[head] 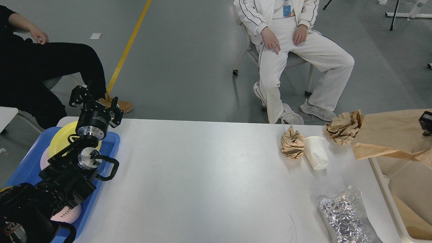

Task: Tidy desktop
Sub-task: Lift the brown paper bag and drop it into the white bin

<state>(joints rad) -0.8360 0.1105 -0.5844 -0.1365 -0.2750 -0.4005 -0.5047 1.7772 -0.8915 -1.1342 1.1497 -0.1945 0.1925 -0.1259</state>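
Note:
The white desktop (202,175) carries litter on its right side: a crumpled brown paper ball (292,143), a white paper cup (315,152) lying tipped, and a crinkled silver foil bag (344,216) at the front. My right gripper (426,123) shows only as a small black part at the right edge; a brown paper bag (391,135) hangs from it in the air above the cream bin (383,184), and a crumpled wad of paper (344,126) lies apart from it at the desktop's back right corner. My left gripper (96,101) stands open and empty above the blue tray (109,143).
The blue tray holds a yellow plate (62,140) and a pink plate (69,212) under my left arm. More brown paper (413,222) lies in the cream bin. A person in white sits beyond the far edge, another in black at the far left.

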